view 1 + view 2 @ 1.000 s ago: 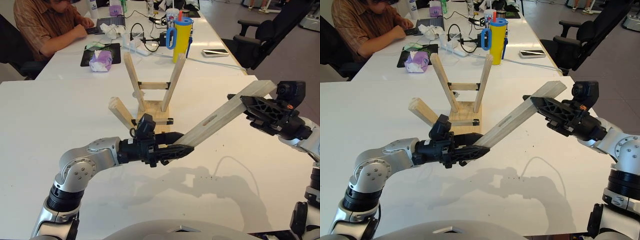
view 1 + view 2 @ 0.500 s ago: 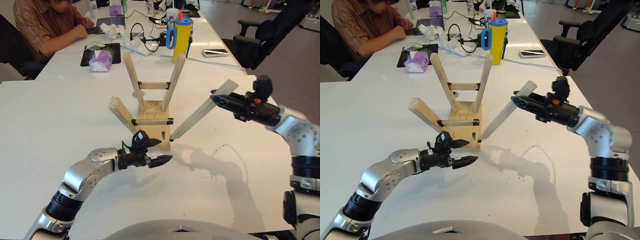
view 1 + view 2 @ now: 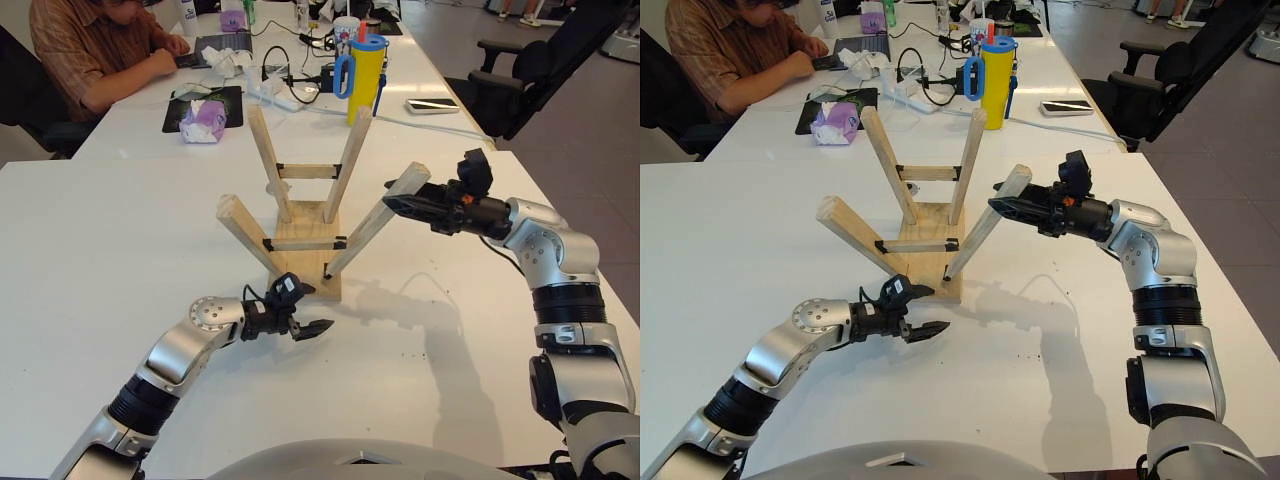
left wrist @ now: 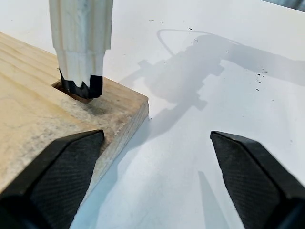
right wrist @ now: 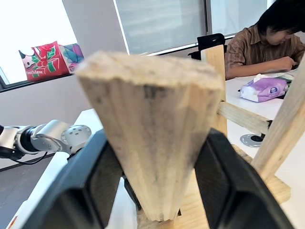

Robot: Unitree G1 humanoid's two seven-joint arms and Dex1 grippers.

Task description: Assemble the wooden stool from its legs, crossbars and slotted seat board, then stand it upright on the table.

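Wood stool sat upside down mid-table: seat board (image 3: 310, 272) flat, three legs up, crossbars (image 3: 306, 171) between them. My right claw (image 3: 395, 200) was clamped on the fourth leg (image 3: 365, 230), which leaned into the board's near corner. My left claw (image 3: 318, 308) hung wide open and empty just beside it. Left wrist view caught the leg's dark tip in the slot (image 4: 78, 88), too small to tell from the head views.

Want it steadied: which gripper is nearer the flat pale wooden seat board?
Left. The left gripper sits open at a corner of the pale wooden seat board; the right gripper is raised above it, clamping the slanted wooden leg.
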